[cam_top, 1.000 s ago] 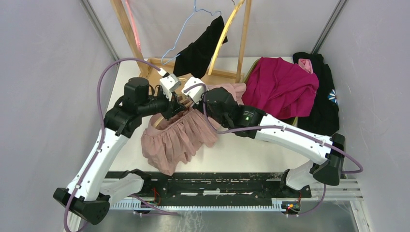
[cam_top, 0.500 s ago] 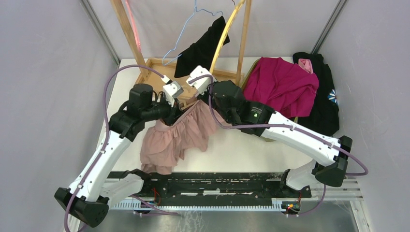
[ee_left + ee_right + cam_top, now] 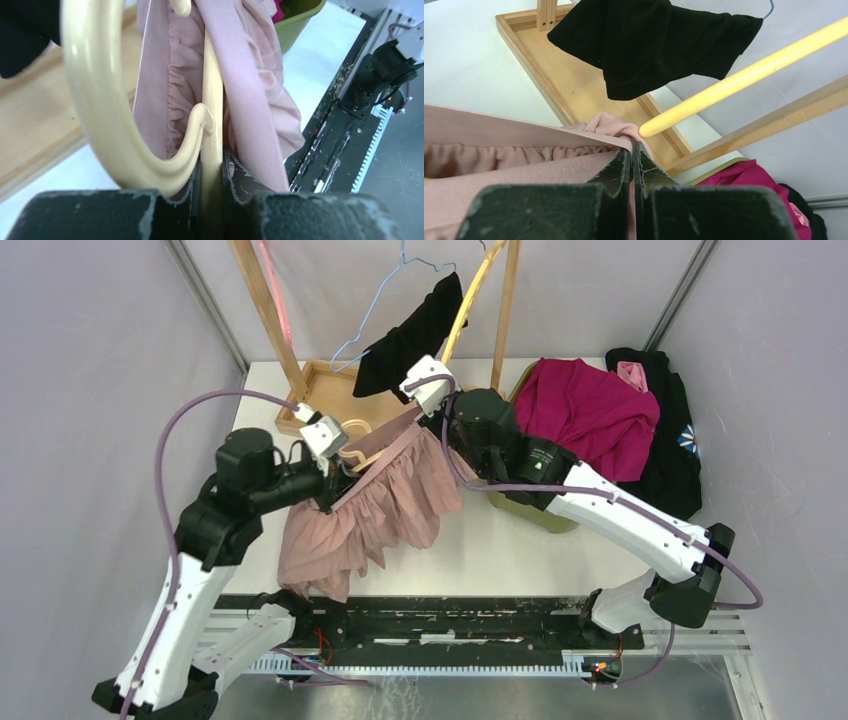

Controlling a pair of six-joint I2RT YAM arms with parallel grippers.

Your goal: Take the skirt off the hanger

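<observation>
A dusty-pink ruffled skirt (image 3: 385, 502) hangs stretched between my two grippers above the table. Its waistband sits on a cream plastic hanger (image 3: 352, 437). My left gripper (image 3: 334, 478) is shut on the hanger's bar (image 3: 212, 125), with the hook (image 3: 95, 95) curving to the left and pink cloth (image 3: 250, 90) on both sides. My right gripper (image 3: 437, 425) is shut on the skirt's waistband (image 3: 621, 131) at its right end, held taut to the left in the right wrist view.
A wooden rack with a tray base (image 3: 318, 390) stands at the back, holding a black garment (image 3: 410, 335) on a blue wire hanger (image 3: 372, 310) and a yellow rod (image 3: 465, 300). A green bin (image 3: 540, 512) with magenta (image 3: 585, 410) and black clothes (image 3: 670, 460) is at right.
Both grippers rose and moved apart: the left pulled the hanger toward the left, the right carried the waistband back and right. The skirt lifted off the table and stretched out.
</observation>
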